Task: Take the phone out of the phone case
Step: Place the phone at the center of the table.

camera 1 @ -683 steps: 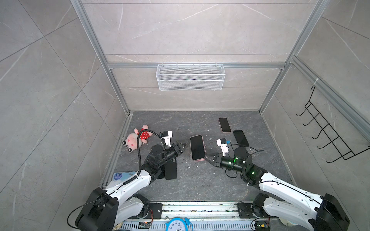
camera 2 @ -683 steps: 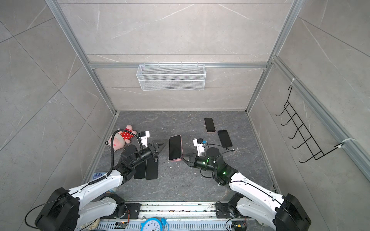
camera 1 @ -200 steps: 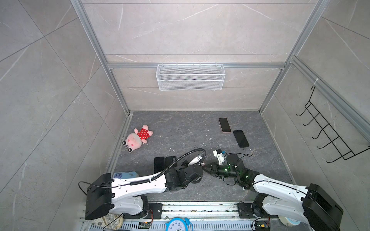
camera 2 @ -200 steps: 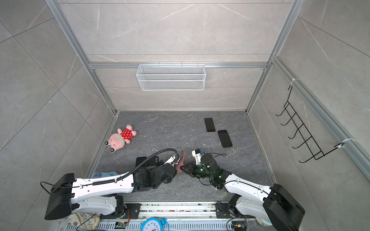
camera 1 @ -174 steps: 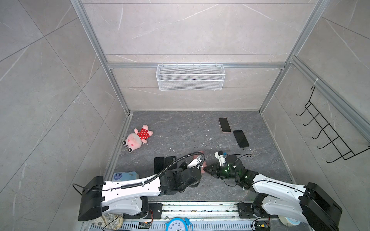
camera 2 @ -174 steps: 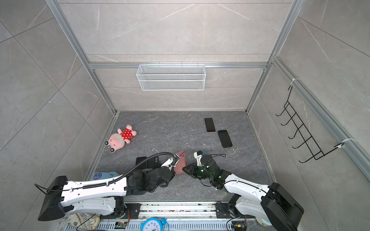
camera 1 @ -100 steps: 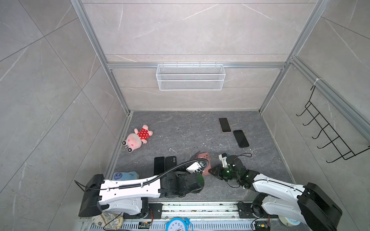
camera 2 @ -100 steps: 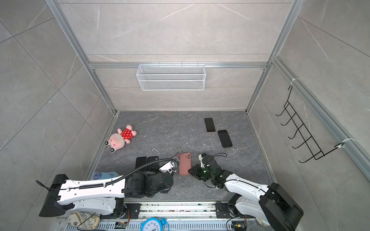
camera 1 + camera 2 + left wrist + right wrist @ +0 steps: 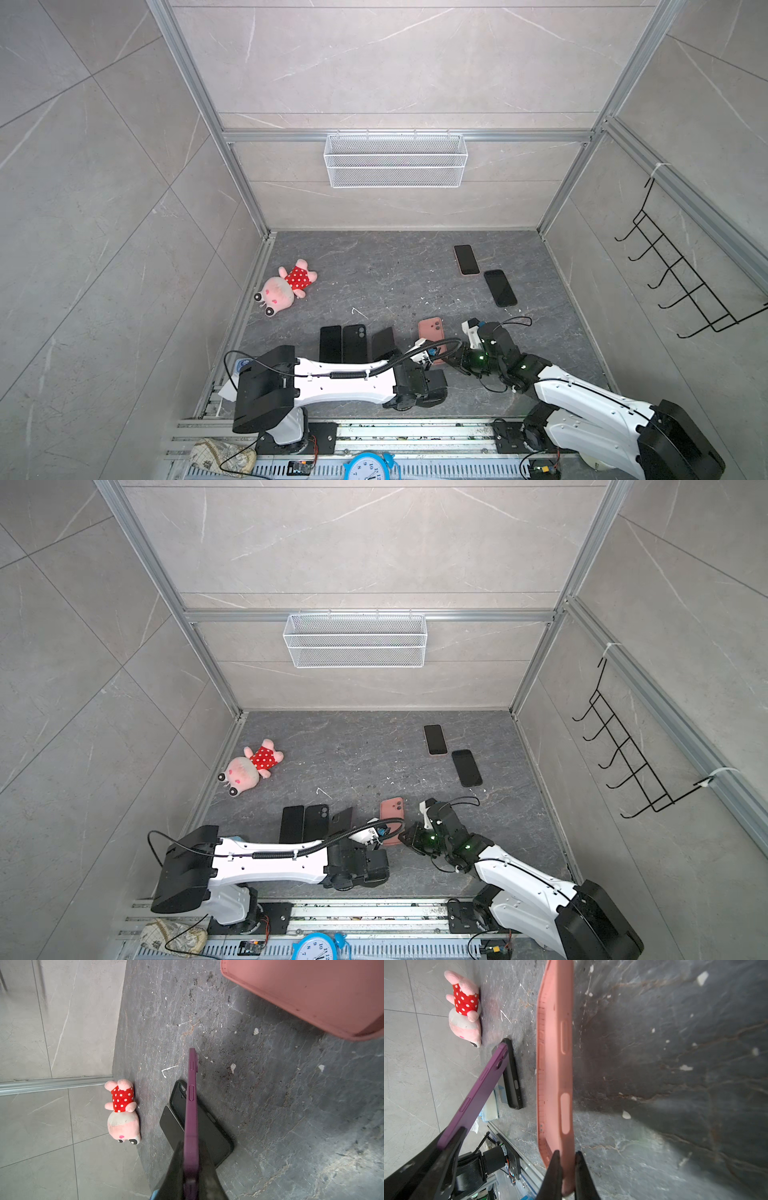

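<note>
Plush toy point(image 9: 286, 286): lies at 10 o'clock on the table point(image 9: 374, 270), well apart from my work and not involved.
Black pair point(image 9: 354, 343): two flat phone-shaped items lie side by side at 7 o'clock, in the same place as three seconds ago.
Left gripper point(image 9: 192, 1151): my jaws are narrow and clamped on one end of the purple phone. A second ago they met my right jaws at the cased handset; now they are drawn off from the case.
Purple phone point(image 9: 191, 1105): it is bare, held on edge and tilted, clear of the table and just right of the black pair. Side buttons and camera lenses show, with no pink around it.
Gap: bare table shows between phone and case, where three seconds ago one cased handset was held up near the centre. I judge the extraction done; only setting both parts down seems to remain.
Pink case point(image 9: 431, 332): it is held tilted at 3 o'clock of the phone, near the table's 6 o'clock, with its open side facing up. My right wrist view shows its inner lip and, as far as I can see, nothing inside. The shadow beneath suggests it is raised.
Right gripper point(image 9: 568, 1159): my jaws are nearly together, pinching the case's near end.
Spare phones point(image 9: 500, 287): two lie at 2 o'clock, unmoved.
</note>
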{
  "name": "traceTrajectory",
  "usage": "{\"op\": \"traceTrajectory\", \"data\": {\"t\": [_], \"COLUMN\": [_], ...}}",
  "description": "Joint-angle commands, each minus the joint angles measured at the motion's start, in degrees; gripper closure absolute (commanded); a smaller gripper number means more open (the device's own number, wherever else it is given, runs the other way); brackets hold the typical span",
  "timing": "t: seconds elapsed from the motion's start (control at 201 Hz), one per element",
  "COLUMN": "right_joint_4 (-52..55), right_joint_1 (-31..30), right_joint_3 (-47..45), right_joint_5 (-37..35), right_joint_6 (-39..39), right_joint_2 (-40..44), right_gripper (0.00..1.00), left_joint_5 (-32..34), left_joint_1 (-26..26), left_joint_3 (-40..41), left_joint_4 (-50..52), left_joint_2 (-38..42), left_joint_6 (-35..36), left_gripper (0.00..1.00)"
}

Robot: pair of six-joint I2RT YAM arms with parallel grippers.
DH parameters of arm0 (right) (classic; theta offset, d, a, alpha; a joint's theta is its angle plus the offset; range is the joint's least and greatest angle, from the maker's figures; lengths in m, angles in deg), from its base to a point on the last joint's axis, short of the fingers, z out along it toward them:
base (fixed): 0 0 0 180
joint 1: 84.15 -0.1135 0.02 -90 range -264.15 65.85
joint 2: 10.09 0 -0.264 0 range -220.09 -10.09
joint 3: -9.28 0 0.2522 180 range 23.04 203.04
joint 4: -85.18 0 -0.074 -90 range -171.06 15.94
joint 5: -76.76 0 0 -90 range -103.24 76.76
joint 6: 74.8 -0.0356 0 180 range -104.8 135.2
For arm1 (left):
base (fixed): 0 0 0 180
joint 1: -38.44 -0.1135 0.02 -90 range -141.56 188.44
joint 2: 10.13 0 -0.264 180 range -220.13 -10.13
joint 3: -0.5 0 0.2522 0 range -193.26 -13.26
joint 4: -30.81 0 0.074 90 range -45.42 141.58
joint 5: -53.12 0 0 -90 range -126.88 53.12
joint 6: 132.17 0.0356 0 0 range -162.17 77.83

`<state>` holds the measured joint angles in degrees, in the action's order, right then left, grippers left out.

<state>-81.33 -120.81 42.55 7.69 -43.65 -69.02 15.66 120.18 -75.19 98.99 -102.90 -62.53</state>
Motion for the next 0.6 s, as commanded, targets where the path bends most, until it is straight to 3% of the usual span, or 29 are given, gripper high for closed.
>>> {"op": "traceTrajectory", "data": {"t": [0.0,0.453,0.508,0.593], "right_joint_4": [-1.9,-2.6,-2.9,-3.3], "right_joint_1": [0.2,0.2,0.2,0.2], "right_joint_3": [1.2,1.2,1.0,1.0], "right_joint_5": [1.4,2.6,2.6,3.0], "right_joint_6": [0.9,1.8,1.7,1.9], "right_joint_2": [-1.2,-2.8,-2.8,-3.3], "right_gripper": [1.0,1.0,1.0,1.0], "left_joint_5": [3.1,0.0,-0.5,-1.9], "left_joint_1": [0.2,0.2,0.2,0.2], "left_joint_3": [-2.2,-2.8,-2.8,-3.2], "left_joint_4": [1.4,-2.1,-2.3,-2.1], "left_joint_2": [-1.6,-11.6,-12.1,-12.9], "left_joint_6": [1.1,8.3,8.8,9.6], "left_gripper": [1.0,1.0,0.97,0.84]}}
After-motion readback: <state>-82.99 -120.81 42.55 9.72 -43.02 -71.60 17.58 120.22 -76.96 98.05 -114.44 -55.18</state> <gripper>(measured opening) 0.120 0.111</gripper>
